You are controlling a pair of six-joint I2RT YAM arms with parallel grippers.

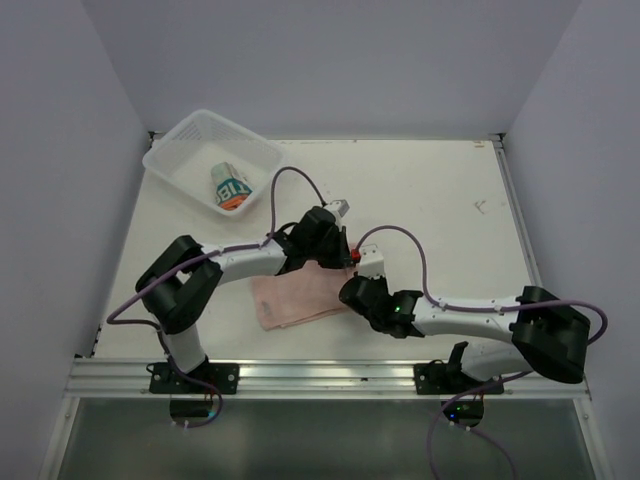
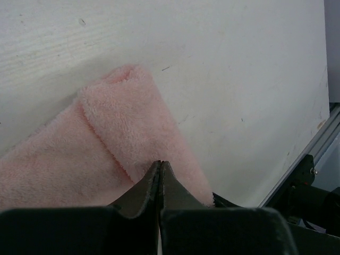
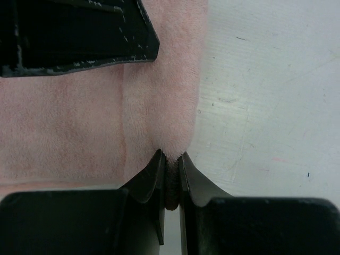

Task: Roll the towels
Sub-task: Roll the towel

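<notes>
- Your right pincer (image 3: 170,158) is squeezed almost closed on a narrow ridge of the pink towel (image 1: 295,300), right at the cloth's edge beside bare counter (image 3: 265,106).
- Your left pincer (image 2: 160,166) has its jaws pressed together where a turned-over flap of the same towel meets them. It seems to nip a thin layer, though the tips hide the bite itself.
- The pink towel lies on the counter between the 2 arms, near the front edge. Only 1 end is folded over, so the roll looks barely begun.
- The printed towel (image 1: 230,187) sits bundled in the white mesh basket (image 1: 175,160) at the far left, well apart.
- Both holds are shallow, at the very tips. If you pull unevenly, the plush cloth could slip free and the flap fall open.
- The 2 wrists work close together. If 1 advances faster, the roll may skew into a cone, or the pincers may knock each other.
</notes>
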